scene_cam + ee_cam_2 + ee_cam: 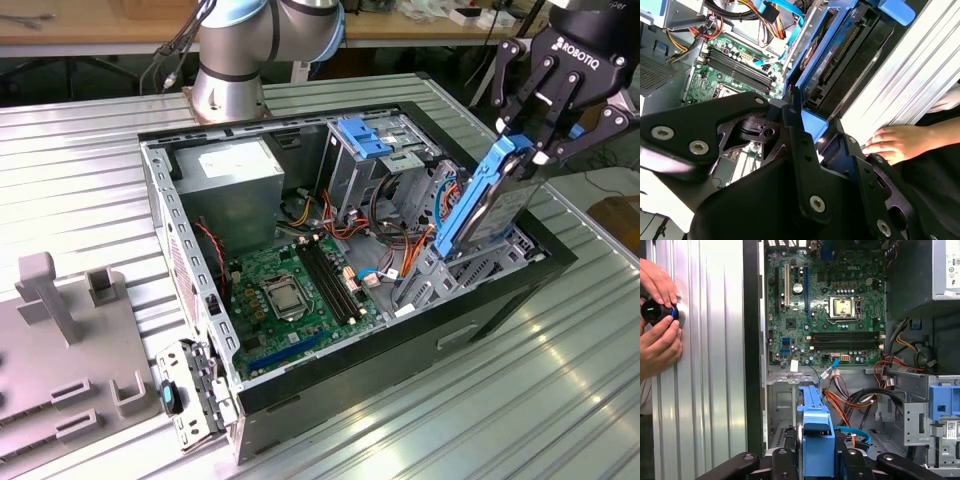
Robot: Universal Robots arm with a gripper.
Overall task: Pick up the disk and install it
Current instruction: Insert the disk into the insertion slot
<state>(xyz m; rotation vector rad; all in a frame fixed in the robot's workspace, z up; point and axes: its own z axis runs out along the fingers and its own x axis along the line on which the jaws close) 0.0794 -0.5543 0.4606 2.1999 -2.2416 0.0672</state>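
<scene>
— How does the disk (492,205) look?

— It is a flat dark slab framed by blue plastic rails. It stands on edge and tilts, its top leaning toward the exterior view's right. In the first wrist view the disk (815,435) shows end-on as a blue strip.

— And the gripper (522,150)?

— It is clenched on the disk's upper end, with its black fingers (548,105) pressing from both sides.

— Where does that put the disk?

— It is at the right end of the open computer case (400,360) in the exterior view. Its lower end is down at the metal bay (425,285) there, and most of it stands above the case's rim.

— What crowds it?

— Just to its left is a tangle of orange, red and blue cables (385,245). Whether they touch the disk cannot be told. Further left the green circuit board (290,290) lies on the case floor. On the far side stand a metal cage (365,135) with a blue tab and, in the far left corner, a grey power box (235,180).

— Is there anything outside the case?

— A person's hand (895,142) rests on the ribbed metal table (560,400), at the table's outer edge.
</scene>
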